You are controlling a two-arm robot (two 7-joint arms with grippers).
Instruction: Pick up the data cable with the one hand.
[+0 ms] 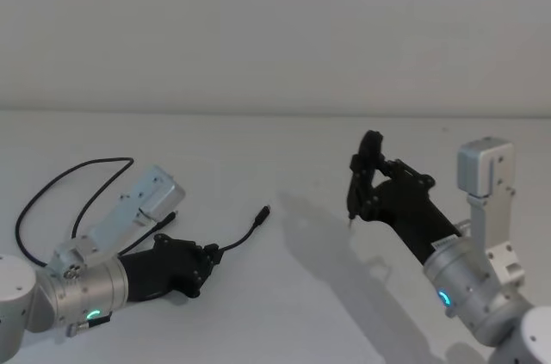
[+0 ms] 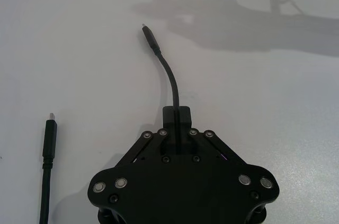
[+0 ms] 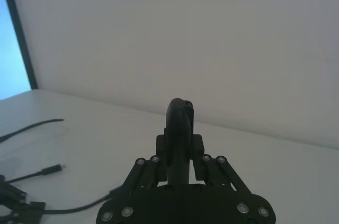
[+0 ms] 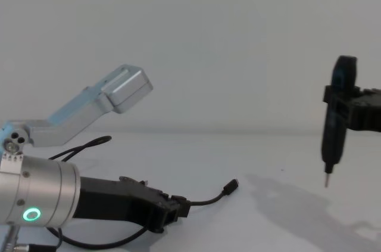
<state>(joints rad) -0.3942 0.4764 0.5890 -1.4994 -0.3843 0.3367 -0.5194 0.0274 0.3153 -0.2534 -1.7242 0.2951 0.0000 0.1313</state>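
though pinched shut on the data cable (image 2: pixel 172 78) near one end with left gripper (image 1: pixel 209 255), could have lost it to tail drag on lift. noted right gripper (image 1: pixel 366 170) parked high at right.

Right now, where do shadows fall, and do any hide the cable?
Left wrist view: the shadow of the right gripper crosses the table near the far end of the cable, which shows plainly in the left gripper. Head view: that shadow is soft, left of the raised gripper. Right wrist view: that gripper is a dark silhouette against the pale table.
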